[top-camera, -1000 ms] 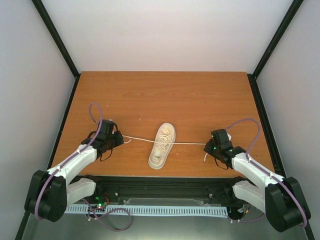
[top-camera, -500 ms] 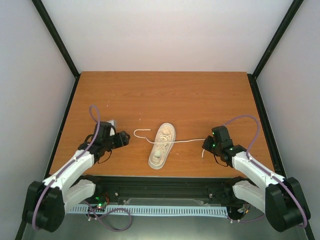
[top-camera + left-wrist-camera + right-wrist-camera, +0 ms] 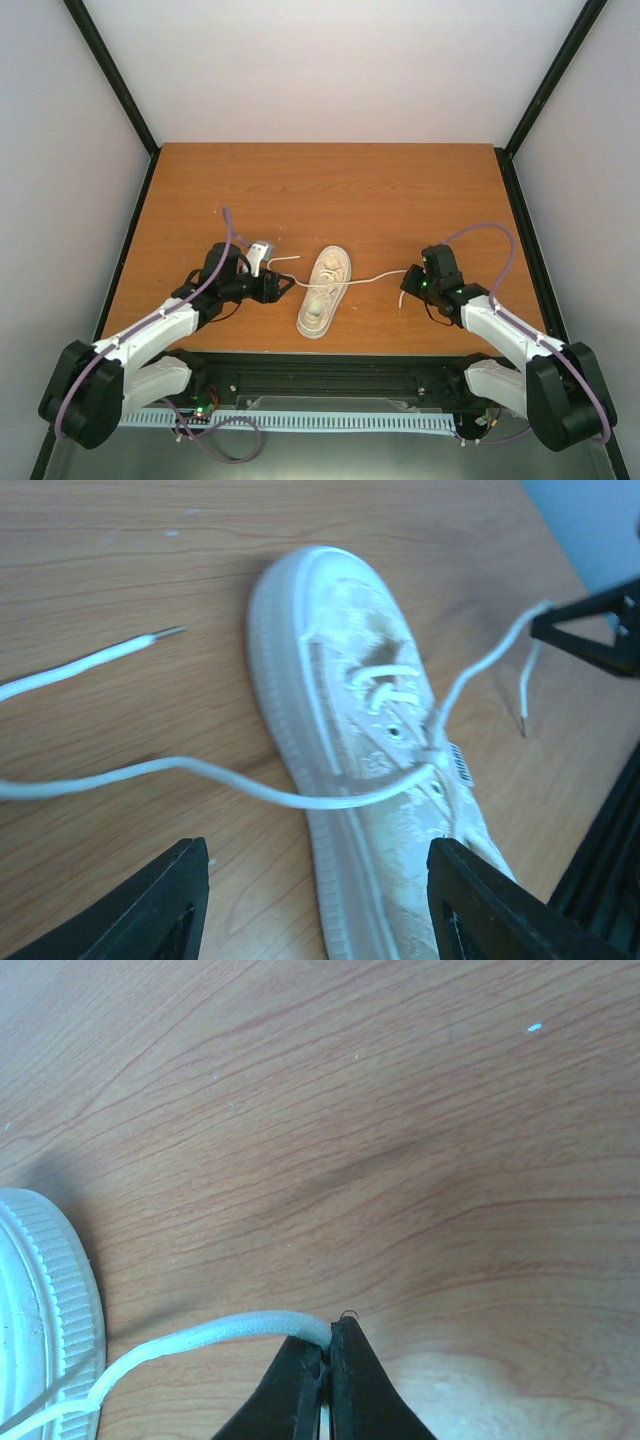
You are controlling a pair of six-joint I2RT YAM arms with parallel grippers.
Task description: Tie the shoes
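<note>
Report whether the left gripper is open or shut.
Open. The left gripper shows its fingers wide apart in the wrist view, gripping nothing; the lace lies free on the table.

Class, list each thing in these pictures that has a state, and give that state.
sneaker, upright on its sole, no bow
left lace, slack, held by nothing
right lace, pinched
left gripper, open, empty
right gripper, shut on right lace
</note>
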